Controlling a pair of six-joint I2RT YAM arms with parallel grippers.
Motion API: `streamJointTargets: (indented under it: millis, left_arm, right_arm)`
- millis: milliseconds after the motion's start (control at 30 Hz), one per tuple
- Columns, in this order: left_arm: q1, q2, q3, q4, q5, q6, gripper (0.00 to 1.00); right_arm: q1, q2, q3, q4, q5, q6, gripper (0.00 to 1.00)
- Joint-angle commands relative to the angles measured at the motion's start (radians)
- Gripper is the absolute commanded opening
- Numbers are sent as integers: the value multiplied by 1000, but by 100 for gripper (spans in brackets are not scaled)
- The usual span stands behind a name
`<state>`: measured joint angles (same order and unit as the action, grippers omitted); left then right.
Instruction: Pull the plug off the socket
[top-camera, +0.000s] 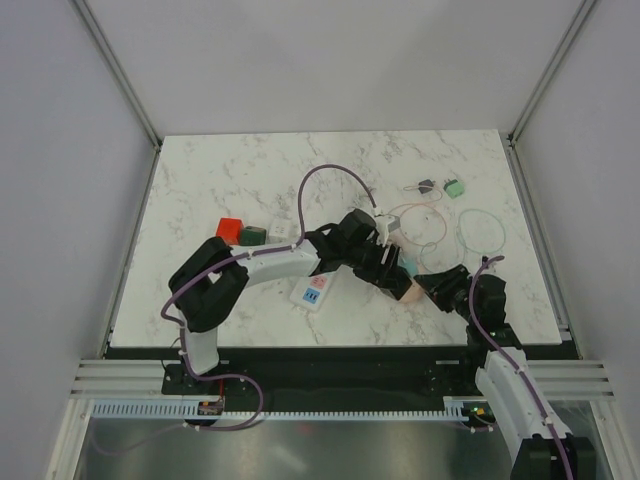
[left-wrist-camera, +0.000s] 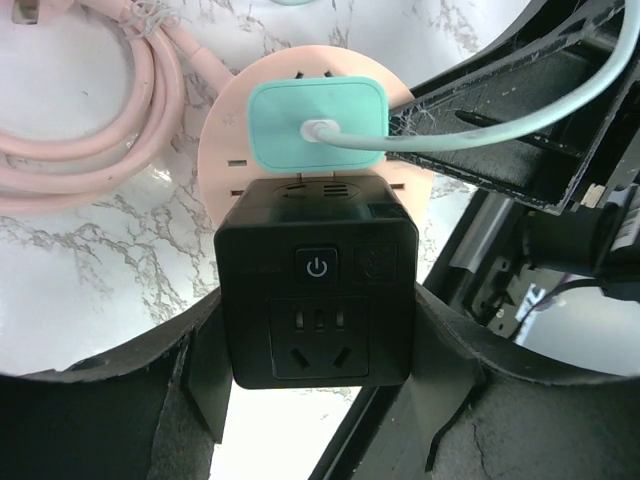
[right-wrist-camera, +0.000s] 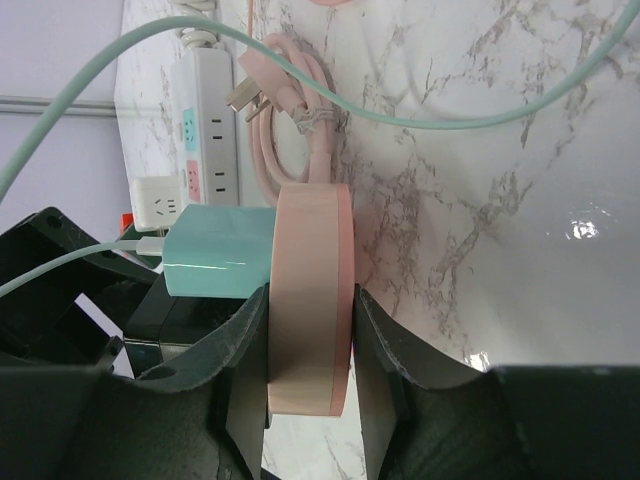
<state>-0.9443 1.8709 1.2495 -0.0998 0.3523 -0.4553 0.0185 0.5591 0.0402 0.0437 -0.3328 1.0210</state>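
Top external view: both my arms reach in over the white marble-patterned bench (top-camera: 230, 180) and meet right of its centre, the left arm bent in a long arc, the right arm folded short and angled left.
Left jaws: my left gripper (left-wrist-camera: 318, 365) is closed on the black cube-shaped plug adapter with a power button (left-wrist-camera: 318, 300), one finger on each side wall.
Right jaws: my right gripper (right-wrist-camera: 310, 345) is clamped on the pink round flat socket disc (right-wrist-camera: 310, 260), one finger on each flat face, the disc standing on edge between them.
Plug and disc: the black cube is seated against the face of the pink disc, just beside the teal square charger (left-wrist-camera: 315, 105), which is also plugged in.
Teal cable (left-wrist-camera: 480, 140): leaves the charger's middle and runs off to the right.
Pink cord (right-wrist-camera: 290, 90): lies coiled on the bench behind the disc.
White strip: the long white plastic power strip with teal and pink labels (right-wrist-camera: 205, 120) lies flat on the bench to the left, under my left forearm in the top external view (top-camera: 313, 292), apart from both jaws.
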Motion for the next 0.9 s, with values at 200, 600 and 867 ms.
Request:
streamJointTargets:
  millis: [200, 600, 867]
  left_arm:
    - [-17, -180, 7, 60, -59, 58, 2]
    - [56, -157, 42, 62, 120, -68, 2]
    - [62, -226, 83, -73, 76, 1, 2]
  right_arm:
    - [-2, -15, -11, -209, 159, -38, 0]
    - [0, -30, 43, -289, 189, -162, 0]
    - [-2, -36, 35, -288, 205, -160, 0]
